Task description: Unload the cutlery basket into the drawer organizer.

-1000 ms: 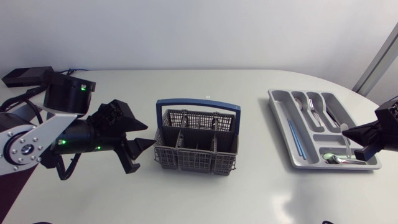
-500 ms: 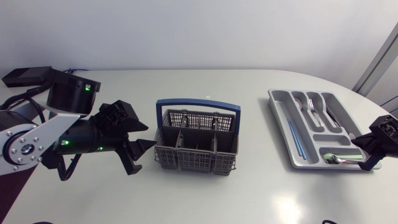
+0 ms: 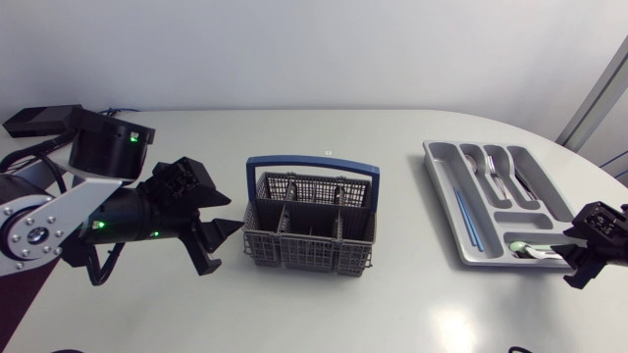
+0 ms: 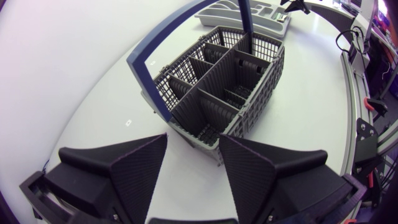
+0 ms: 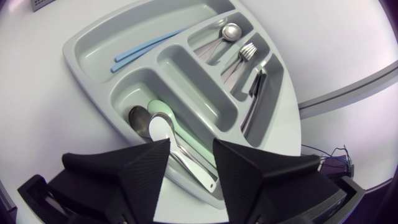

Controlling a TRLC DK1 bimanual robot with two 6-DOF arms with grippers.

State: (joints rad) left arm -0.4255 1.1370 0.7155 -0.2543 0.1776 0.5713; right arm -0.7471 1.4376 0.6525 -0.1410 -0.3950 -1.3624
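The cutlery basket [image 3: 309, 250] sits mid-counter [image 3: 392, 309] with its blue handle [image 3: 312, 165] up. The left hand [image 4: 193, 140] is parked just beside the end facing it, fingers spread apart and gripping nothing. The drawer organizer [image 3: 444, 196] is well off to the right, with a spoon [image 5: 230, 31], a fork [image 5: 247, 51] and a pair of blue sticks [image 5: 146, 46] in its long slots, and the right hand [image 5: 191, 143] hangs at its near end, fingers apart too, just over the cross slot where a silver spoon [image 5: 163, 129] lies on a pale green one [image 5: 186, 140].
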